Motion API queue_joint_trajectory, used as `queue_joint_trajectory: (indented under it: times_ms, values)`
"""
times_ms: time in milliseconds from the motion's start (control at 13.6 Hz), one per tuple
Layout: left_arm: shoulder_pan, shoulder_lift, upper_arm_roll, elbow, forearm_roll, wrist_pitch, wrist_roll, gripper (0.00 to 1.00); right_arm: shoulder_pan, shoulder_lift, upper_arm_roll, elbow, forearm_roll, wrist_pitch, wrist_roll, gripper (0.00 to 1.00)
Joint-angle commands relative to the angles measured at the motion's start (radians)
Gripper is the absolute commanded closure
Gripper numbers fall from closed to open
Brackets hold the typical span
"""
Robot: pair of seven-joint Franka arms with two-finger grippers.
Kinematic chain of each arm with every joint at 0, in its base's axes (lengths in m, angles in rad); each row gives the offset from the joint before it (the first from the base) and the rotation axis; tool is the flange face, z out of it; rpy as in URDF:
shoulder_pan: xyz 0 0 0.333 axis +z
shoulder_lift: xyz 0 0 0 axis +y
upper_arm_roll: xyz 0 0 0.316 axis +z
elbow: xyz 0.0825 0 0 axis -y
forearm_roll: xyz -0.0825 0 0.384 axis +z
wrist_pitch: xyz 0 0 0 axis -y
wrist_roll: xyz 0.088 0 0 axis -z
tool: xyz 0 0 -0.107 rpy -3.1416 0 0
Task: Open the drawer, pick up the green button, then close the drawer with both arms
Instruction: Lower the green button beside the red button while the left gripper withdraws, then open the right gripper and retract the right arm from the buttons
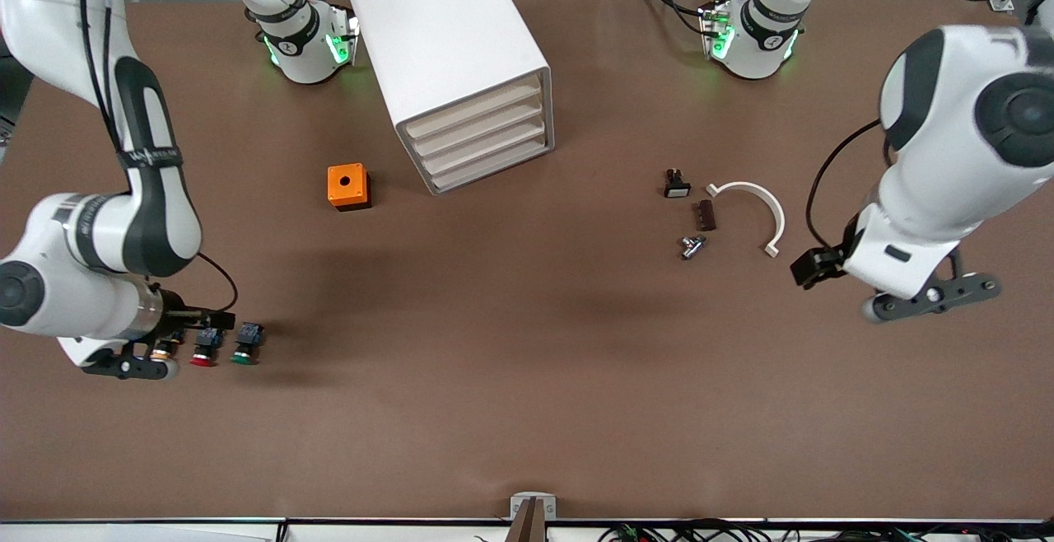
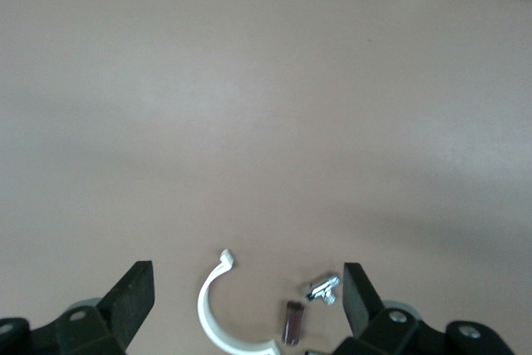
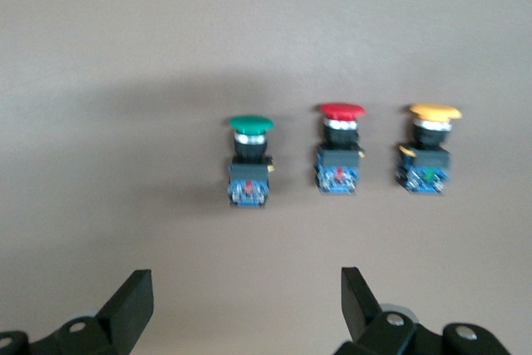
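Brown table top everywhere, with stuff scattered in three spots. Middle of the table I've got the white cabinet, four drawers stacked, all pushed in; the drawer I care about is the bottom one, with open table in front of it. An orange box sits just beside the cabinet toward the right arm's end.

Toward the left arm's end there's a little cluster: one white curved clip, one small dark block, one shiny metal bit and one black part with a white face. Left gripper hangs over bare table right next to that clip, jaws wide apart, holding nothing.

Three push buttons stand in a row at the right arm's end: the button with the green cap, a red-capped one in the middle, an orange-capped one at the end closest to the arm. Right gripper is low over the row, fingers spread, empty. On the right wrist view the green one sits between the two fingertips but ahead of them, not touching.
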Motion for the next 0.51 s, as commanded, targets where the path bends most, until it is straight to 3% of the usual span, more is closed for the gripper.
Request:
queue_joint_trajectory:
  times_ms: [0,220,441]
  values:
    - [0.013,-0.068,-0.013,-0.023,0.002,-0.060,0.028,0.00,-0.014,-0.081,0.010,-0.010,-0.029,-0.100,-0.012,0.00]
    - [0.014,-0.115,-0.013,-0.026,0.000,-0.122,0.083,0.00,-0.029,-0.130,0.011,-0.010,-0.043,-0.135,-0.015,0.00]
    - [0.037,-0.172,-0.013,-0.061,-0.019,-0.139,0.109,0.00,-0.044,-0.239,0.011,-0.010,-0.043,-0.256,-0.015,0.00]
